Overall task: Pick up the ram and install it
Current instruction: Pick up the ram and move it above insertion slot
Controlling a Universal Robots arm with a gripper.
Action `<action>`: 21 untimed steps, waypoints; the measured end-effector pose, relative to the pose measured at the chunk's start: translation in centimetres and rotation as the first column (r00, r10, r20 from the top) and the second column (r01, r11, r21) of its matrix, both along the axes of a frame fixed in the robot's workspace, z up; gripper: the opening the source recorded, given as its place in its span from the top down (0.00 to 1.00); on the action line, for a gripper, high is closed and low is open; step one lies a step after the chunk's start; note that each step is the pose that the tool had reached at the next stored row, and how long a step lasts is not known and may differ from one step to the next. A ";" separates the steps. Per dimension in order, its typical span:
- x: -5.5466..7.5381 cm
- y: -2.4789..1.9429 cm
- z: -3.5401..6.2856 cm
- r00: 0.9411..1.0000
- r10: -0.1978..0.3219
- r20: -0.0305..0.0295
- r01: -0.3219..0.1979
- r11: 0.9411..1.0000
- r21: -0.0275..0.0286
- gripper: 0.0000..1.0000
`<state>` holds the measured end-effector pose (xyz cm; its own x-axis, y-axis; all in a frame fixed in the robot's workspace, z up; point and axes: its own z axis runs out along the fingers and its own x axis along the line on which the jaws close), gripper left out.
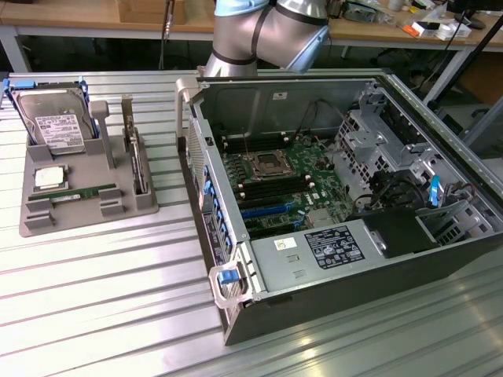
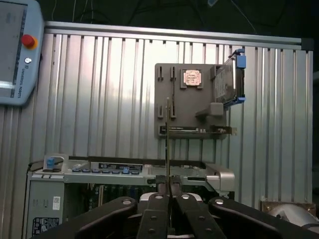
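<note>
Fingertips [image 2: 162, 183] of the gripper [image 2: 168, 183] hold a ram stick, close by the open computer case [image 1: 330, 259]. At the case's nine o'clock a grey tray [image 1: 35, 224] holds another ram [image 1: 82, 192] stick, long axis running nine to three in the exterior view; CPU [image 1: 49, 177] and hard drive [image 1: 53, 126] sit at its twelve. Ribbed metal table [image 1: 102, 298] underneath, wooden workbench [image 1: 94, 16] across the far side.

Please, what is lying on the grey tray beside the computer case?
The grey tray holds the hard drive, a silver CPU chip and a ram stick; a card stands upright. The tray under the hard drive is covered.
</note>
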<state>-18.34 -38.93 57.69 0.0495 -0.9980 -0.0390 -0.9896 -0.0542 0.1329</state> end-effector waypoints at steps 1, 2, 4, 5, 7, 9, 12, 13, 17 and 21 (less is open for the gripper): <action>0.7 0.00 -0.26 1.000 0.002 -0.003 -0.002 1.000 0.000 0.88; 1.6 0.00 -0.57 1.000 0.006 -0.006 -0.006 1.000 0.000 0.88; 3.2 0.00 -0.92 1.000 0.019 -0.010 -0.019 1.000 0.000 0.88; 3.6 0.00 -0.96 1.000 0.022 -0.010 -0.022 1.000 0.000 0.88; 4.8 0.00 -1.04 0.999 0.035 -0.011 -0.035 0.999 0.001 0.88; 6.8 0.00 -1.62 0.999 0.051 -0.013 -0.051 0.999 0.000 0.88; 9.8 0.00 -2.74 0.998 0.066 -0.016 -0.066 0.998 -0.006 0.88; 11.4 0.00 -3.38 0.997 0.073 -0.017 -0.073 0.997 -0.013 0.88; 15.5 0.00 -5.02 0.997 0.079 -0.018 -0.079 0.997 -0.022 0.88; 20.1 -0.02 -6.85 0.997 0.079 -0.018 -0.079 0.997 -0.022 0.88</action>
